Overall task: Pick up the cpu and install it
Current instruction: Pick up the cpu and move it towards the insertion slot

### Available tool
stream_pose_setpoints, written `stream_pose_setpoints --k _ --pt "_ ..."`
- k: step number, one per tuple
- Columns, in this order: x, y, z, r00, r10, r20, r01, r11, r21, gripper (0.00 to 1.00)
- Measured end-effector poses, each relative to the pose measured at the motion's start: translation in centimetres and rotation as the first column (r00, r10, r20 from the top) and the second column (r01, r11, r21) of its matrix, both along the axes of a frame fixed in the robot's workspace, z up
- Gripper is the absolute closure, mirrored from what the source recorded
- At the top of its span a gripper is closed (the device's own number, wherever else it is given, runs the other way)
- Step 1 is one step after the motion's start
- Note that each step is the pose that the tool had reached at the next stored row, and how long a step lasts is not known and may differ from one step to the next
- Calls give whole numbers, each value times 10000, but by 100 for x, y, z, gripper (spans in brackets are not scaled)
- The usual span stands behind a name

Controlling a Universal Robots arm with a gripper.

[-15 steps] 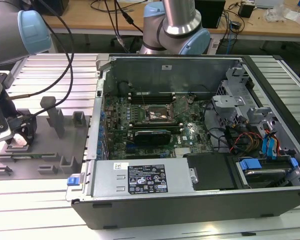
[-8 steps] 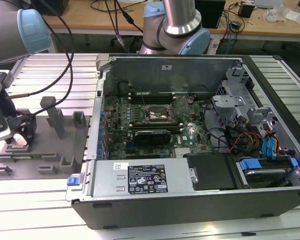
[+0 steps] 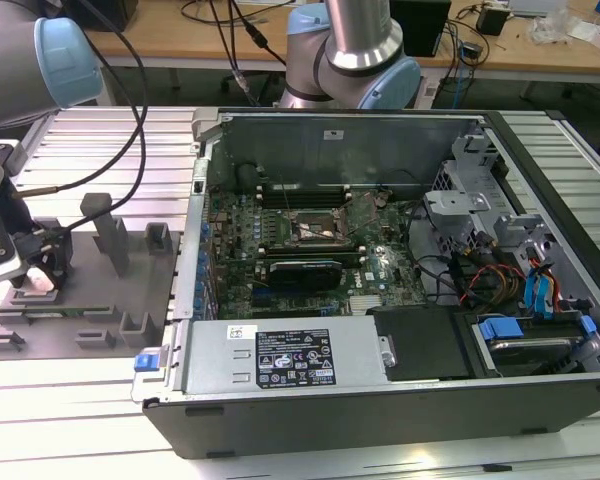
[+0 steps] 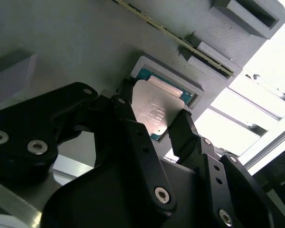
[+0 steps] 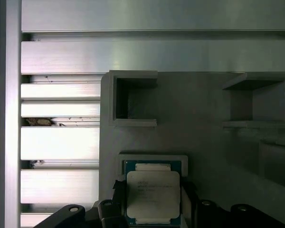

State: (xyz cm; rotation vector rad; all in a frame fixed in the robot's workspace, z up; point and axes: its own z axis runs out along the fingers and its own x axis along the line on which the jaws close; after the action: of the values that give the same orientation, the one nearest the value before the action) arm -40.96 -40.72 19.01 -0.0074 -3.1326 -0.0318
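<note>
Gripping the small flat square silver-topped cpu [image 5: 153,194] by 2 opposite edges, black 2-fingered gripper [image 4: 154,118], fingers [image 4: 183,130] closed against the chip between them, cpu just over the pale-rimmed recess [image 5: 154,158] of the grey plastic fixture plate [image 5: 209,161]

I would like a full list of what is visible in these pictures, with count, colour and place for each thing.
cpu: one, silver-white top, in the fixture's recess.
fixture: one, grey, exterior view's left.
computer case: one, dark, open, centre.
motherboard: one, green, inside the case.
socket: one, dark, on the motherboard.
table: one, silver, under everything.
arms: two, grey and blue, one above the fixture, one behind the case.
hand: one, black, at the cpu.
</note>
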Motion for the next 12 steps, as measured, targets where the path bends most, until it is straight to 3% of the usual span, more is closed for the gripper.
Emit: stream_pose_setpoints --k 7,12 --pt "0 0 37 10000 0 -1 0 10000 0 46" --pt "0 0 168 10000 0 0 0 10000 0 46"
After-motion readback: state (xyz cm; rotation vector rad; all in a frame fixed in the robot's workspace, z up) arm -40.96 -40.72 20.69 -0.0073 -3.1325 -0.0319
